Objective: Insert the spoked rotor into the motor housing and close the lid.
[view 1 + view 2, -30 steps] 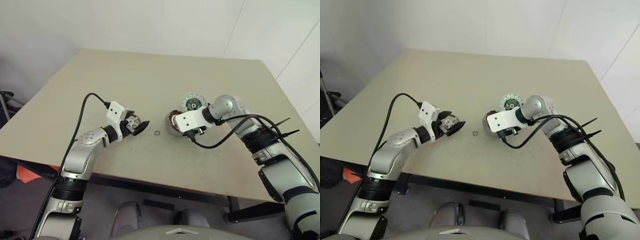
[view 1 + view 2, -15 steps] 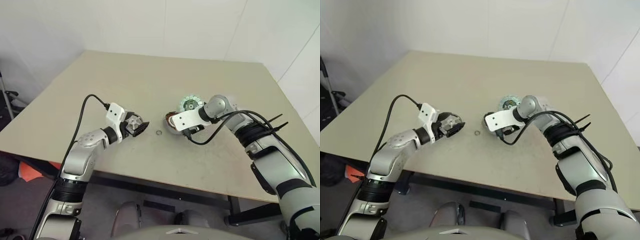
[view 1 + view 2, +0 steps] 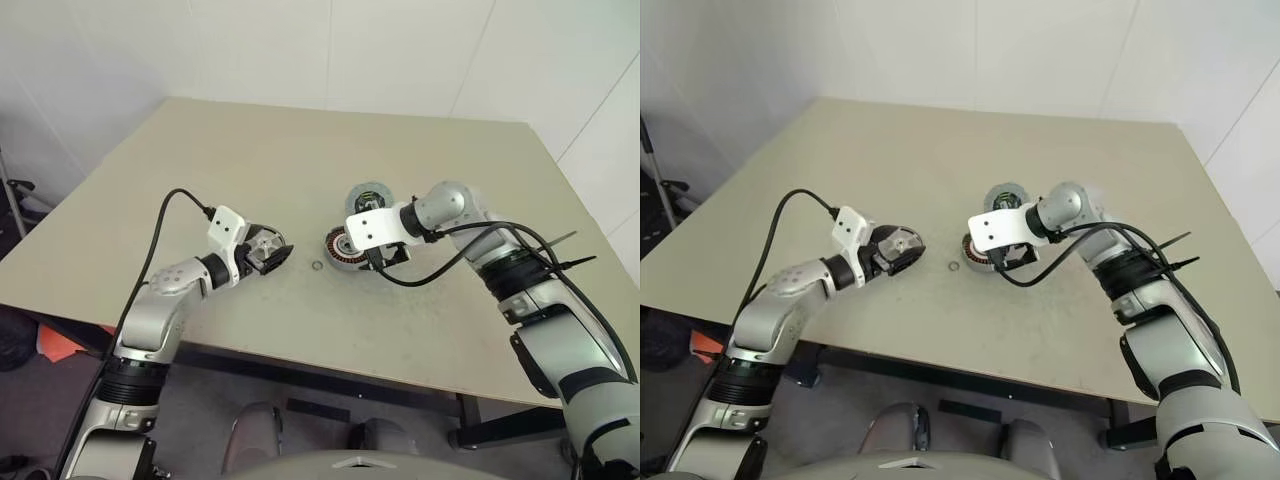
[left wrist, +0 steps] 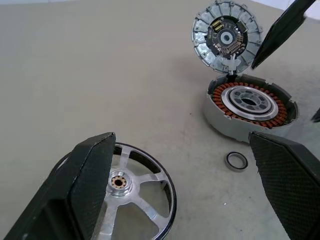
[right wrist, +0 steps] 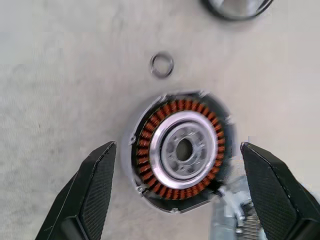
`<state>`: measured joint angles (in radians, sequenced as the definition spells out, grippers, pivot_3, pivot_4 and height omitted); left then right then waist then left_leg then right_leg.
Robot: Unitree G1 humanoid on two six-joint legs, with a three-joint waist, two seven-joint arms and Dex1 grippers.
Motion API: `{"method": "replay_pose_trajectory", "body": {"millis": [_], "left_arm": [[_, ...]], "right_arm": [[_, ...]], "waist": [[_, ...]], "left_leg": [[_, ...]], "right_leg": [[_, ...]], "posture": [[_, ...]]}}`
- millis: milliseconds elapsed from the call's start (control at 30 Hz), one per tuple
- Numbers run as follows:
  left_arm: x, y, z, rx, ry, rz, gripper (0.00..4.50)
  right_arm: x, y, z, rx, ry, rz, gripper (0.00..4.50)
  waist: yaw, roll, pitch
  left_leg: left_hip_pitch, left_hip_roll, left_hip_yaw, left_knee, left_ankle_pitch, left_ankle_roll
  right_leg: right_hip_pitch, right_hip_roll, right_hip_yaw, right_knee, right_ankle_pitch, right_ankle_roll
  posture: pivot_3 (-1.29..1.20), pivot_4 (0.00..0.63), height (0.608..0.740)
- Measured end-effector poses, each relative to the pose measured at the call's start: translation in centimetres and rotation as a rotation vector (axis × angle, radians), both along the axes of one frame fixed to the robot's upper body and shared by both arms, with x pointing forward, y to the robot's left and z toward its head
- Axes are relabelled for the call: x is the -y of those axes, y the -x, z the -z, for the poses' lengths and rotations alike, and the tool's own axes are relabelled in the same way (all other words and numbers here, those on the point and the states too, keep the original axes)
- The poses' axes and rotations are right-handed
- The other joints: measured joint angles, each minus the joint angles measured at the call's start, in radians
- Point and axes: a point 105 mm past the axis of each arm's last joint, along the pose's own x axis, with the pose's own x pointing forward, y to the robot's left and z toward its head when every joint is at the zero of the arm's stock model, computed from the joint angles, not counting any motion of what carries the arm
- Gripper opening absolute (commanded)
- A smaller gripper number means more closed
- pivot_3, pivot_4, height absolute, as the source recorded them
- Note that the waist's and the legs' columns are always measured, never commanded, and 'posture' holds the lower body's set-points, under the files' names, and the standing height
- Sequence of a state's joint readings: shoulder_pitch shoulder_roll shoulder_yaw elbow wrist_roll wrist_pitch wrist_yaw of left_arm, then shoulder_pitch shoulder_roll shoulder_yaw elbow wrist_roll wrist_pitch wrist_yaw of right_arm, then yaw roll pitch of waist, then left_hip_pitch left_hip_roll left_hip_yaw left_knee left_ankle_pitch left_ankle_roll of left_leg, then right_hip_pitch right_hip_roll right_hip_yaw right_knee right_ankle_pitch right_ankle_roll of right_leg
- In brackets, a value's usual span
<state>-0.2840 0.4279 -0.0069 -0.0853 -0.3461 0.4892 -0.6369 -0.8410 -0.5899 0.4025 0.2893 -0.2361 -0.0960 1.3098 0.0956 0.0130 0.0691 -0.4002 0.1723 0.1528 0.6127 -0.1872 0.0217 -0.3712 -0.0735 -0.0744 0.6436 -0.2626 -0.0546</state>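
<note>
The motor housing [image 5: 180,150] stands on the table, showing its copper windings around a silver centre. Its round lid [image 4: 227,35] is hinged up behind it. My right gripper [image 3: 383,257] hangs open just above the housing, one finger to each side, touching nothing. The spoked rotor [image 4: 135,195] lies flat on the table to the left, a thin black rim around it. My left gripper [image 4: 181,137] is open, with one finger [image 4: 95,185] over the rotor's edge and the other well clear of it.
A tiny thin ring [image 4: 236,161] lies on the tan table [image 3: 250,150] between the rotor and the housing. A black cable runs along each arm. White walls stand beyond the table's far edge.
My right gripper has opened wide and lifted off the housing, which now shows fully beneath it. The left gripper and the rotor have stayed where they were.
</note>
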Motion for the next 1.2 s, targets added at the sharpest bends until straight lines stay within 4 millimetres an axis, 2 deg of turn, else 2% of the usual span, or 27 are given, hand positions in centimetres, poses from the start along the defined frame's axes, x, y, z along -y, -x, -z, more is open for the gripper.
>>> {"method": "replay_pose_trajectory", "body": {"millis": [133,200,367,467,600,700,800,1000,1200], "left_arm": [[-2.5,-0.5,-0.7,0.004,-0.050,-0.019,4.50],[-3.7,-0.6,-0.7,-0.008,-0.077,-0.022,4.50],[-7.2,-1.3,-0.8,-0.033,-0.122,-0.076,4.50],[-8.1,-1.4,-1.3,-0.020,-0.130,-0.094,4.50],[-7.8,-1.4,-1.4,-0.013,-0.125,-0.089,4.50],[-7.3,-1.4,-1.4,-0.007,-0.114,-0.086,4.50],[-6.6,-1.1,-1.1,-0.013,-0.101,-0.077,4.50],[-6.4,-0.7,-0.8,-0.025,-0.103,-0.085,4.50],[-6.3,-0.5,-0.8,-0.026,-0.106,-0.085,4.50]], "right_arm": [[-2.4,2.0,-3.4,0.010,-0.157,-0.038,4.48],[-4.1,2.4,-3.8,-0.030,-0.266,-0.021,4.48],[-8.2,1.1,-1.8,-0.225,-0.534,0.248,4.48],[-9.4,0.7,-0.1,-0.312,-0.584,0.374,4.48],[-9.2,0.2,1.5,-0.343,-0.579,0.477,4.48],[-8.2,0.6,3.1,-0.362,-0.536,0.510,3.87],[-7.1,1.1,4.5,-0.383,-0.491,0.538,2.91],[-5.7,3.5,5.8,-0.463,-0.481,0.555,2.91],[-5.7,3.9,6.3,-0.489,-0.494,0.599,2.91]], "waist": [[-0.001,0.000,0.000],[-0.002,0.000,0.000],[-0.002,0.000,0.000],[0.004,0.000,0.000],[0.003,-0.001,0.000],[0.003,-0.001,0.000],[0.002,-0.001,0.000],[0.002,-0.001,0.000],[0.001,-0.001,0.000]], "left_leg": [[0.006,0.000,0.000,-0.001,0.000,-0.001],[0.009,0.000,0.000,-0.002,0.000,-0.001],[0.014,-0.001,0.000,-0.008,0.003,-0.006],[0.014,-0.002,0.000,-0.010,0.003,-0.007],[0.013,-0.003,0.000,-0.012,0.006,-0.012],[0.015,-0.002,0.000,-0.015,0.008,-0.015],[0.015,-0.002,0.000,-0.016,0.009,-0.016],[0.016,-0.002,0.000,-0.017,0.009,-0.017],[0.017,-0.002,0.000,-0.017,0.010,-0.017]], "right_leg": [[0.004,0.000,0.000,0.000,0.000,0.000],[0.006,0.000,0.001,0.000,0.000,0.000],[0.008,0.000,0.002,0.000,0.000,0.000],[0.008,0.000,0.002,-0.001,0.000,0.000],[0.007,0.000,0.002,-0.002,0.000,0.000],[0.007,0.000,0.002,-0.003,0.000,0.000],[0.006,0.000,0.002,-0.002,0.000,0.000],[0.006,0.000,0.002,-0.002,0.000,0.000],[0.007,0.000,0.002,-0.002,0.000,0.000]], "posture": [[0.00,0.000,0.740],[0.00,0.000,0.740],[0.00,0.000,0.740],[0.00,0.000,0.740],[0.00,0.000,0.740],[0.00,0.000,0.740],[0.00,0.000,0.740],[0.00,0.000,0.740],[0.00,0.000,0.740]]}}
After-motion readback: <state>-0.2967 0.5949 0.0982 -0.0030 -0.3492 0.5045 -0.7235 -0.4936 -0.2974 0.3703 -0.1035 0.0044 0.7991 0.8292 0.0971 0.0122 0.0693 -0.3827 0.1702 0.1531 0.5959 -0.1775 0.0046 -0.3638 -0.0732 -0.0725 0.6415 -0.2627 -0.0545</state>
